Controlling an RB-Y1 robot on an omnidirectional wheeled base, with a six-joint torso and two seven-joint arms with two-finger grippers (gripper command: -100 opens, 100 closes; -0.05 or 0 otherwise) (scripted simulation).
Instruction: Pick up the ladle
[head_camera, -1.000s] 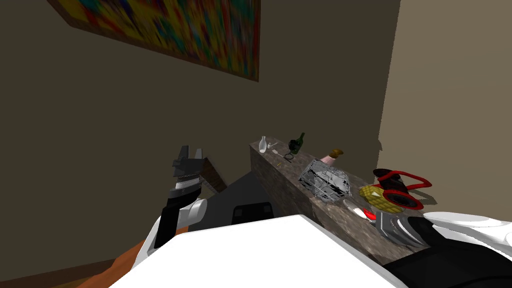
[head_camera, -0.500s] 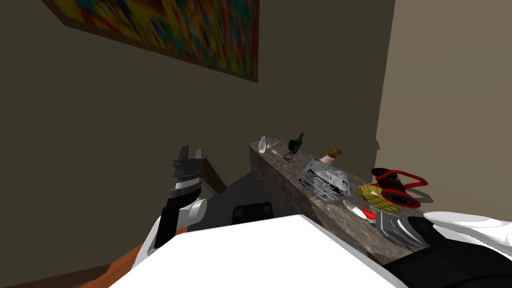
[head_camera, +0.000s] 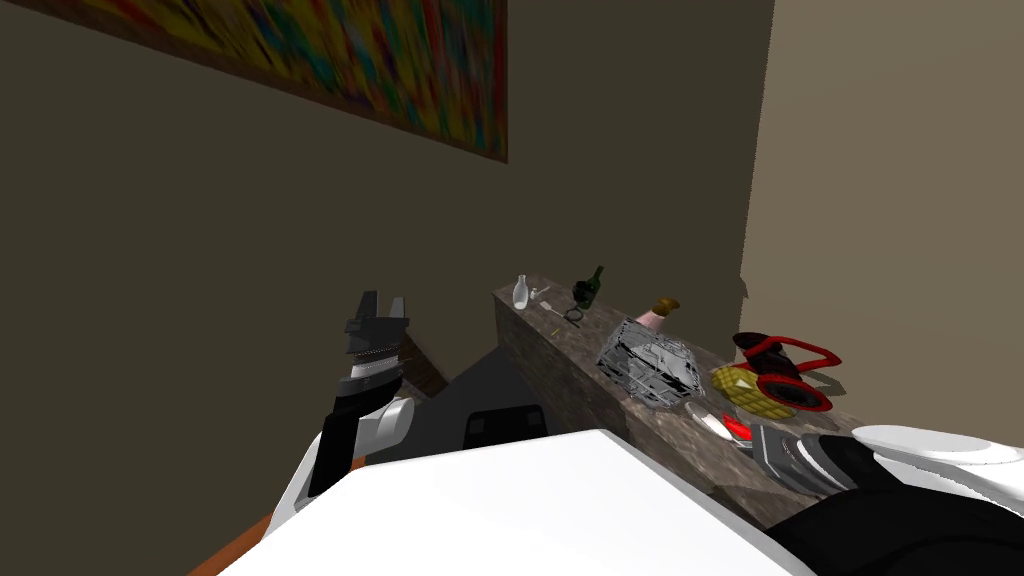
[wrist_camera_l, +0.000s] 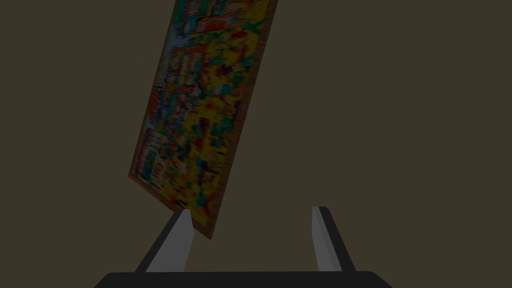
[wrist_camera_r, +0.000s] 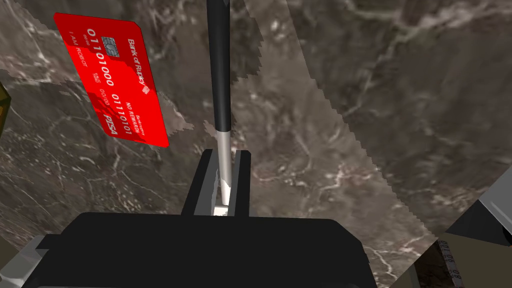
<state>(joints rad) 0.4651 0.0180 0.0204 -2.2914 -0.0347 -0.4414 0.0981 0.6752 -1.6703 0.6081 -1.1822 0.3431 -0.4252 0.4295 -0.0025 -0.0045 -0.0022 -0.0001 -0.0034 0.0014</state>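
Holding the ladle (wrist_camera_r: 219, 65) firmly is the step in hand. The jaws of the right gripper (wrist_camera_r: 225, 154) are pressed together on the silver part of its shaft, just below the black grip. From there the grip runs away from the jaws, over the marbled counter (wrist_camera_r: 380, 100). In the head view this gripper is at the near end of the counter. We cannot tell if the ladle already hangs free of the surface.

A red card (wrist_camera_r: 112, 80) lies flat on the counter just beside the shaft, apart from it.

To do the lift well, we think the rise should be straight up and slow. The hold is far from the end of the long grip, so that end may dip or swing. The jaws should not loosen, and the path should stay clear of the card.

The left gripper (head_camera: 380, 303) is raised beside the counter's long edge, with its jaws spread and nothing between them.
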